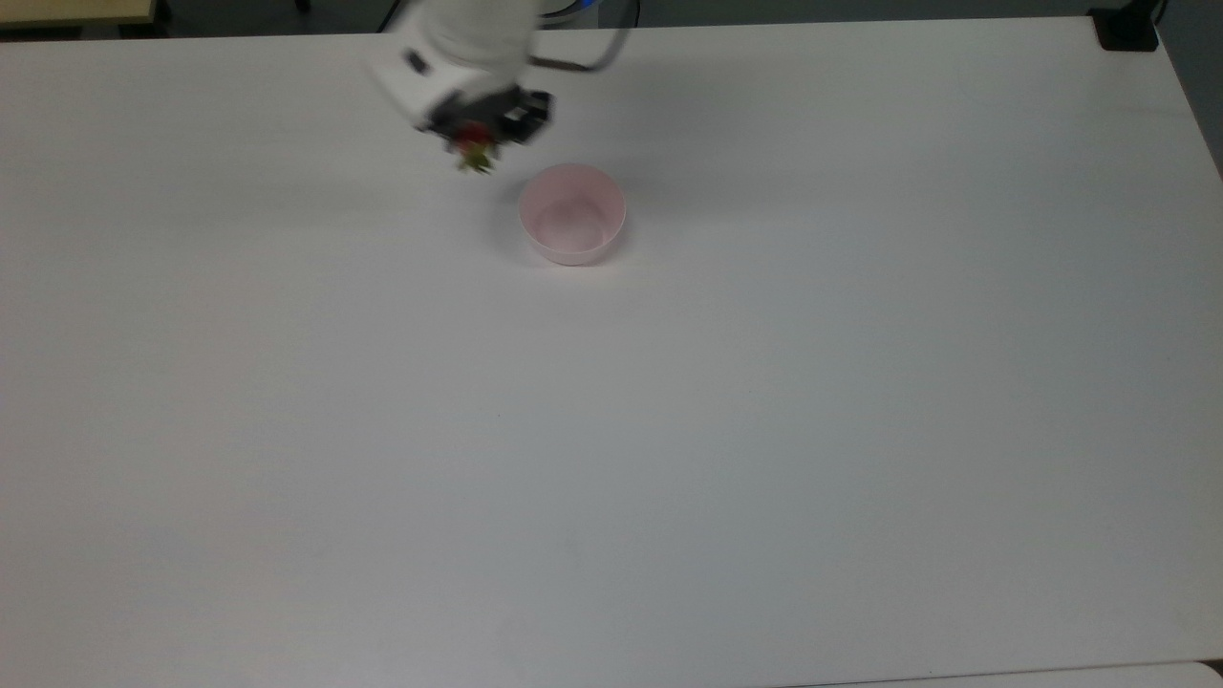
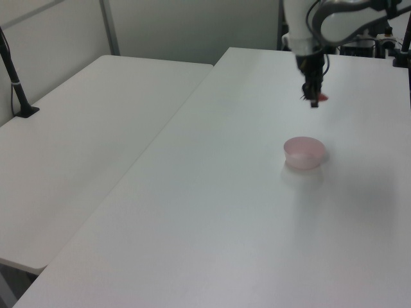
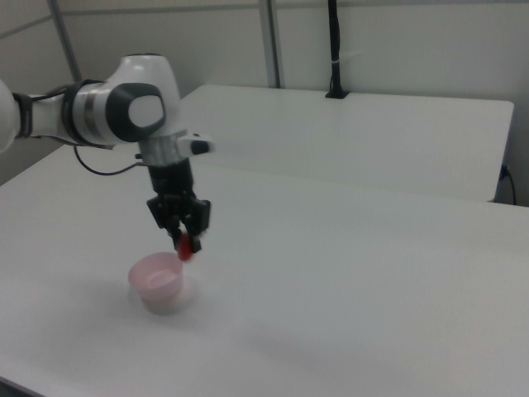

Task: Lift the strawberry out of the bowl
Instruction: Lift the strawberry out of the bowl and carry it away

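We have the strawberry (image 1: 473,153) clenched in the end effector (image 1: 475,143), its green cap hanging below the red body in the top view. It is off the counter (image 1: 669,430) and clear of the bowl (image 1: 572,213): in the top view it sits toward the top view's left of the bowl and a little above it in the picture, and in the left view the strawberry (image 2: 319,98) hangs well above the bowl (image 2: 304,152), which now looks empty. In the right view the strawberry (image 3: 187,246) shows as a red spot at the tips of the end effector (image 3: 187,240), just above and beside the bowl's (image 3: 159,282) rim as that camera lines them up.

We judge the lift to be essentially made, so the step in hand is carrying the fruit away cleanly. To do that well, we would keep the clamp steady and not tighten it, since the fruit is small, glossy and could slip or bruise. We would move smoothly and avoid sharp turns of the wrist, because the strawberry appears to be held near the fingertips with much of it sticking out sideways from between them. We would also keep its height above the rim, so that nothing knocks the light bowl across the smooth counter.
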Available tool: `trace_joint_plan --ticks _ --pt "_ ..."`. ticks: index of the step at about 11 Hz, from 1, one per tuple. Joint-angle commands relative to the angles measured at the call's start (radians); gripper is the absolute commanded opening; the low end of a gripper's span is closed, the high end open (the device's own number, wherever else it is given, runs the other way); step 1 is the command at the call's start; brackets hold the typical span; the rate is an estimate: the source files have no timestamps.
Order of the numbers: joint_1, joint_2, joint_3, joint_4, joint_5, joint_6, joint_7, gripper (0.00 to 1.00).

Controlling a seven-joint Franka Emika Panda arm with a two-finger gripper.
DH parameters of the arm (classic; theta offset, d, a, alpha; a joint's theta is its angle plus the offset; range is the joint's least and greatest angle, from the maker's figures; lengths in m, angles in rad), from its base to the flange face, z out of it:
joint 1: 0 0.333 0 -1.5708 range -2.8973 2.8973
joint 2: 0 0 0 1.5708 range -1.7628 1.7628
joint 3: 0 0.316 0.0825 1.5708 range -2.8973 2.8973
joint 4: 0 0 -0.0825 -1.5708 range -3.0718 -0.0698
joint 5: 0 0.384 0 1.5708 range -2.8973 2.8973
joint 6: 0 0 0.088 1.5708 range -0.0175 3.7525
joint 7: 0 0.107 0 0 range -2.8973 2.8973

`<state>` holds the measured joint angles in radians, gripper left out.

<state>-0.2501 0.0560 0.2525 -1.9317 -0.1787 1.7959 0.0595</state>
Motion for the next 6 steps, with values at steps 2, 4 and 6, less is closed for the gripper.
trace_joint_plan --ticks 2,4,6 --pt "-0.058 -0.038 -0.215 -0.204 0.019 0.239 -0.243 0.45" --pt "-0.066 -0.019 -0.26 -0.269 0.019 0.402 -0.254 0.45" --pt "-0.074 -0.016 -0.283 -0.265 0.024 0.408 -0.277 0.56"
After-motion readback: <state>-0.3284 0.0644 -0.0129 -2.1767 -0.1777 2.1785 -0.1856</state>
